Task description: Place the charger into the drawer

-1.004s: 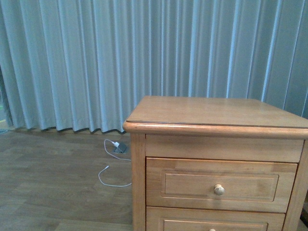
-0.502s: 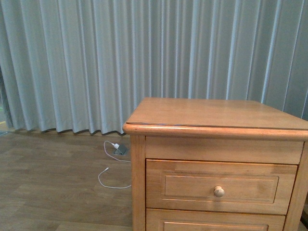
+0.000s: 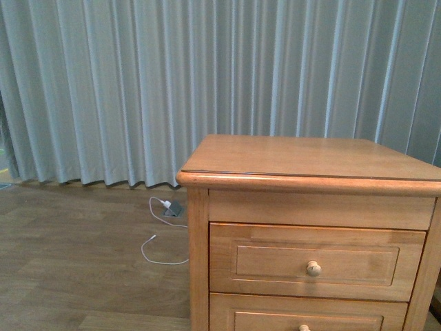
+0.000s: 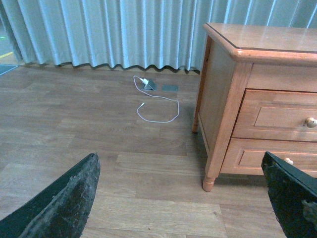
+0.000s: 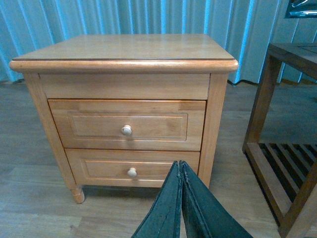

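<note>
Grippers first: the right gripper (image 5: 181, 171), seen from its own wrist camera, has its two dark fingers pressed together with nothing between them, and it points toward the front of the wooden nightstand (image 5: 124, 52), low and near the lower drawer (image 5: 131, 168). The left gripper (image 4: 183, 198) is spread wide and empty, its two dark fingers at the edges of its wrist view, hanging over bare wood floor (image 4: 74, 124) to the left of the nightstand. Neither arm shows in the front view. The drawer (image 3: 313, 261), the upper one with the round pale knob (image 3: 313, 268), is fully shut, its front flush with the frame. The charger is on the floor just left of the nightstand: the top of the nightstand is bare, and the only cable in sight is its thin white cable (image 3: 162, 245), running to a small grey floor socket. Judging from this, nothing of the task is done: the charger must be picked up, the drawer pulled open, and the charger laid inside.
</note>
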`<move>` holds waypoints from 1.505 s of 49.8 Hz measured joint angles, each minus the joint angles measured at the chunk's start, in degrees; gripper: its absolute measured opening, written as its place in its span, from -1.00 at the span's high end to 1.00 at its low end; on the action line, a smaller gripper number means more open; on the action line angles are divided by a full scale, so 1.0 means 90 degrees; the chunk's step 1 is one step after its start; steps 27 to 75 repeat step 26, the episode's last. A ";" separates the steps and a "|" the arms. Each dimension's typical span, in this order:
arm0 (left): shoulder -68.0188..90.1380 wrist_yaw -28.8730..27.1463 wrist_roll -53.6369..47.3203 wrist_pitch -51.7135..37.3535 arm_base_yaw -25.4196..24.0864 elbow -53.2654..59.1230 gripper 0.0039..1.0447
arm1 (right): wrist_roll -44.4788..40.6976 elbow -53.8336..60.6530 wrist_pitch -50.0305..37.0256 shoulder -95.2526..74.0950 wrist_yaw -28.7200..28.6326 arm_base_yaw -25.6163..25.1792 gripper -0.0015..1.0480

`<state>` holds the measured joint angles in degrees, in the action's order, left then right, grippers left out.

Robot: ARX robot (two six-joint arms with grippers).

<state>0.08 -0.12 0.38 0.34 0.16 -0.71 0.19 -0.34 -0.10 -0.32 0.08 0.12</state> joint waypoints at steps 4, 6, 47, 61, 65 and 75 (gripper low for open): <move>0.0000 -0.0002 -0.0002 0.0000 0.0000 0.0000 -0.89 | 0.0000 0.0000 0.0000 0.0007 0.0002 0.0000 0.96; 0.0000 -0.0002 -0.0002 0.0000 0.0000 0.0000 -0.89 | 0.0000 0.0000 0.0002 0.0007 0.0002 0.0000 0.96; 0.0000 -0.0002 -0.0002 0.0000 0.0000 0.0000 -0.89 | -0.0007 0.0000 0.0002 0.0007 0.0002 0.0000 -0.09; 0.0000 -0.0002 -0.0002 0.0000 0.0000 0.0000 -0.89 | -0.0007 0.0000 0.0002 0.0007 0.0002 0.0000 -0.09; 0.0000 -0.0002 -0.0002 0.0000 0.0000 0.0000 -0.89 | -0.0007 0.0000 0.0002 0.0007 0.0002 0.0000 -0.09; 0.0000 -0.0002 -0.0002 0.0000 0.0000 0.0000 -0.89 | -0.0007 0.0000 0.0002 0.0007 0.0002 0.0000 -0.09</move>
